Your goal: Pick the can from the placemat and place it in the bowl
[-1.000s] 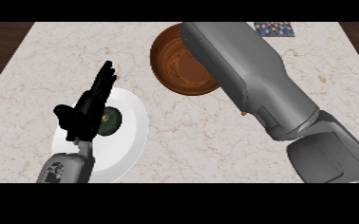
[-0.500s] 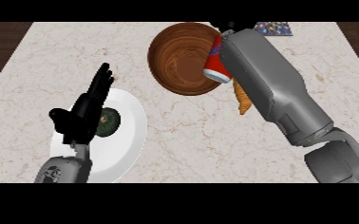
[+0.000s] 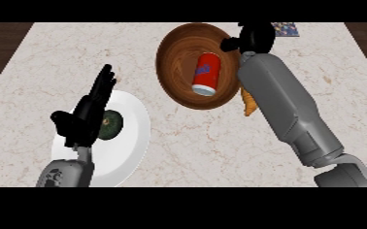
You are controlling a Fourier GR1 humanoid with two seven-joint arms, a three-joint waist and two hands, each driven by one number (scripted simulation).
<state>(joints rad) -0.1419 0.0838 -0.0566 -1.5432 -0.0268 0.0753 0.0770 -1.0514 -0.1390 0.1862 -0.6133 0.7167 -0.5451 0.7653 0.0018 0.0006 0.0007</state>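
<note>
Pale bench (image 3: 215,143) bearing bowl (image 3: 169,60) with can (image 3: 206,74) lying inside, right hand (image 3: 256,39) at rim, pose impossible to tell, left hand (image 3: 86,116) spread over plate (image 3: 141,126); risks clipping rim in withdrawing, spilling can.

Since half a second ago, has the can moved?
Yes. The can has shifted left, from the right rim of the bowl into its middle, clear of the right hand.

— How is the light on the desk (image 3: 215,140)?
— Even and fairly bright, with no glare.
— Any shadows?
— Only soft ones. The bowl (image 3: 172,73) is darker inside along its rim. The plate (image 3: 136,126), nearer and left of the bowl, is brightest.
</note>
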